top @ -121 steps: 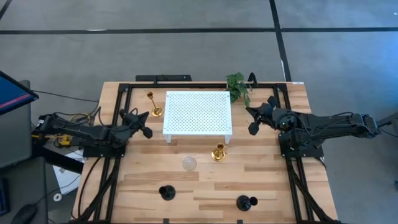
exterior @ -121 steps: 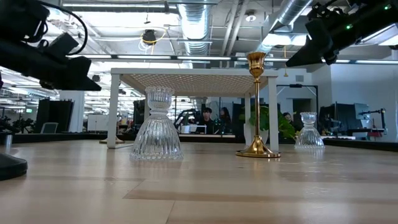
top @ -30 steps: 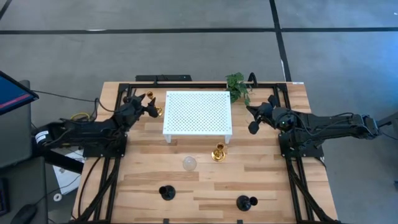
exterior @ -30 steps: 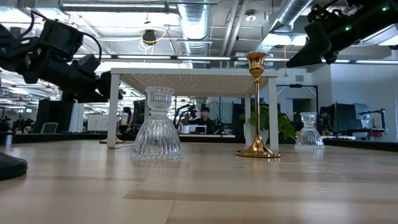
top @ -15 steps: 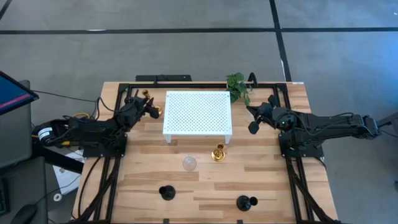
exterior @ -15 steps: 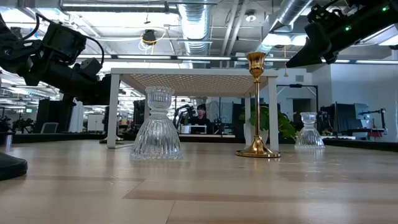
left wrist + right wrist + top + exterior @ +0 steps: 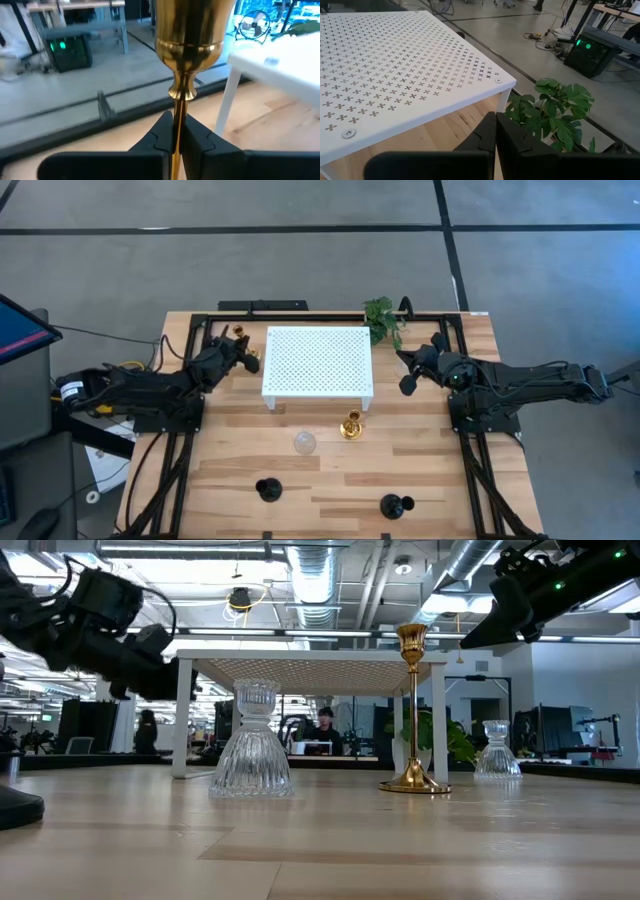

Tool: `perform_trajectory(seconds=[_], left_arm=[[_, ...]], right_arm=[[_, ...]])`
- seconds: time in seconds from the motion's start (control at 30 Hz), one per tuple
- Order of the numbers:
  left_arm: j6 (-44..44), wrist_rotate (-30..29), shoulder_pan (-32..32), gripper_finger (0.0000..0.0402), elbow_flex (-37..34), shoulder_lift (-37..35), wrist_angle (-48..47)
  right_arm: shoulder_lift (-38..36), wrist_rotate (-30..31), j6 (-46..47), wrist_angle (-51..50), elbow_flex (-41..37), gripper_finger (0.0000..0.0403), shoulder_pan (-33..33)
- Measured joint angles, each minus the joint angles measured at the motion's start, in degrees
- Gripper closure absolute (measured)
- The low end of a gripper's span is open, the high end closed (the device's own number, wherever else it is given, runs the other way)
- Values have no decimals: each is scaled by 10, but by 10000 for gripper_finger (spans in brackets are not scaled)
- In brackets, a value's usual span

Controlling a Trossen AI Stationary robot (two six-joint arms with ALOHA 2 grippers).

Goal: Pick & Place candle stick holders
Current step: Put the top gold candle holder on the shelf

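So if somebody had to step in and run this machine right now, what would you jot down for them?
Left end effector: shut on the stem of a tall gold holder, at the table's back left beside the white stand.
Right end effector: shut, empty, in the air right of the stand, near the plant.
Other holders on the table: second gold one, a clear glass one, two black ones near the front edge, another glass one.
Done: nothing on the stand yet.
Left: place them all.
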Motion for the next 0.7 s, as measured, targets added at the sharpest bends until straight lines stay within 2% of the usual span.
perform_trajectory(seconds=[0.07, 0.23, 0.3, 0.43, 0.6, 0.7], left_arm=[[20, -24, -10, 388, 24, 0, -27], [63, -138, -41, 388, 114, -2, -193], [65, -166, -53, 388, 148, -2, -243], [113, -172, -74, 387, 200, -2, -259], [220, -232, -99, 387, 271, -2, -259], [253, -239, -111, 387, 316, -2, -259]], right_arm=[[0, 0, 0, 0, 0, 403, 0], [0, 0, 0, -8, 0, 403, 0], [0, 0, 0, -9, 0, 403, 0], [0, 0, -8, -9, 0, 403, 0], [0, 0, -14, -9, 0, 403, 0], [0, 0, -15, -9, 0, 403, 0]])
